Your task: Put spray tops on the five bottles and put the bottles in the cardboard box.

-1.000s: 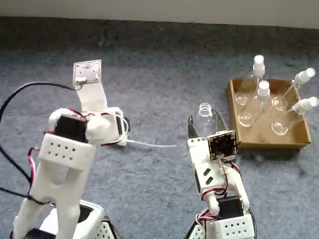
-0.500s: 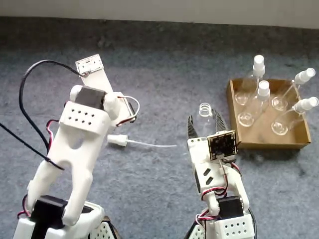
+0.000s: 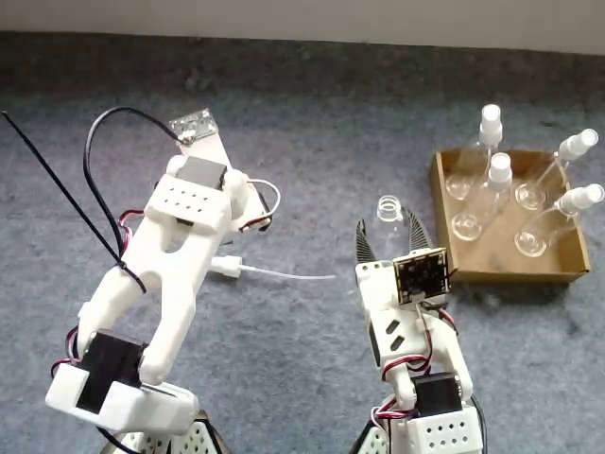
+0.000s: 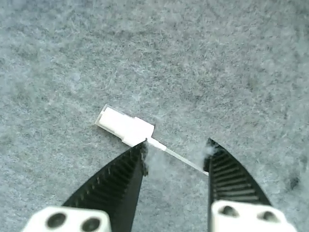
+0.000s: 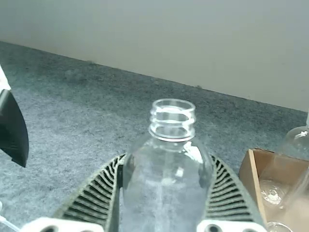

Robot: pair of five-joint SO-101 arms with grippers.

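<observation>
A clear open-necked bottle (image 3: 388,212) (image 5: 167,179) is held upright above the grey carpet, with my right gripper (image 3: 388,236) (image 5: 164,193) shut on its body. A white spray top (image 3: 226,267) (image 4: 126,127) with a long thin dip tube (image 3: 288,274) (image 4: 181,160) lies flat on the carpet to the bottle's left. My left gripper (image 4: 176,147) hovers open just above it, its fingertips straddling the tube beside the white head. The cardboard box (image 3: 506,268) at the right holds several bottles with spray tops (image 3: 490,194).
Grey carpet (image 3: 312,123) covers the whole work surface, with a pale wall (image 5: 193,38) along the far edge. The left arm's black cables (image 3: 85,189) loop out over the carpet on the left.
The left arm has swung forward and to the right, bringing its gripper down over the spray top. The right arm and bottle have stayed still.
</observation>
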